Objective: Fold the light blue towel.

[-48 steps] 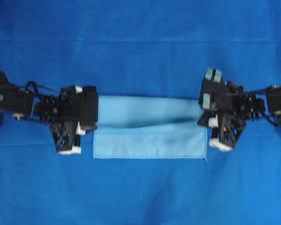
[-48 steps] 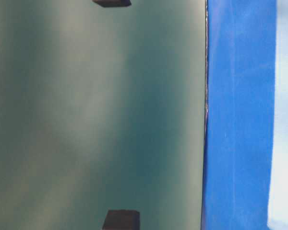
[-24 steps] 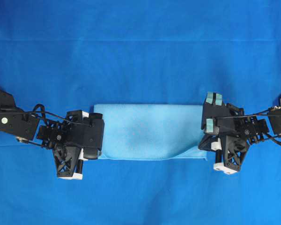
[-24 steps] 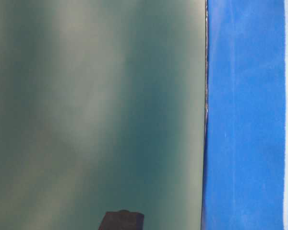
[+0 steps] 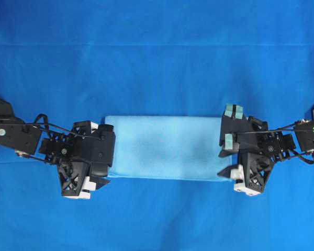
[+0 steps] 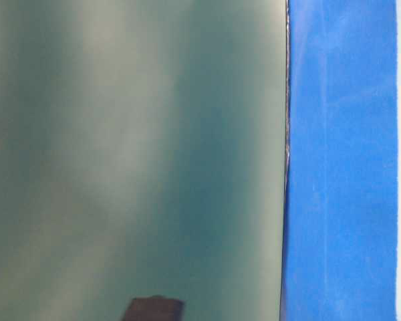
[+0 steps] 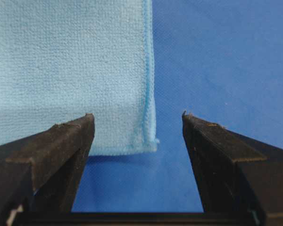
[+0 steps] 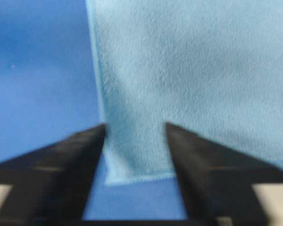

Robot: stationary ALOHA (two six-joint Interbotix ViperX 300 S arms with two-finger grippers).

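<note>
The light blue towel (image 5: 165,147) lies flat on the deep blue sheet (image 5: 157,57) as a wide rectangle, doubled over on itself. My left gripper (image 5: 107,175) hovers at the towel's near left corner and is open. In the left wrist view that hemmed corner (image 7: 148,141) lies between the spread fingers (image 7: 61,141), touching neither. My right gripper (image 5: 226,166) stands open at the near right corner. In the right wrist view the towel corner (image 8: 132,165) lies loose in the gap of the right gripper (image 8: 135,126).
The deep blue sheet covers the whole table around the towel. Both black arms reach in from the left and right edges. The table-level view shows a blurred grey-green surface (image 6: 134,154), the sheet's edge (image 6: 341,160) and a dark block (image 6: 154,309).
Both grippers brought the lifted towel edge down onto the near edge, then went from shut to open and let go. The towel now lies flat, without the earlier sag.
</note>
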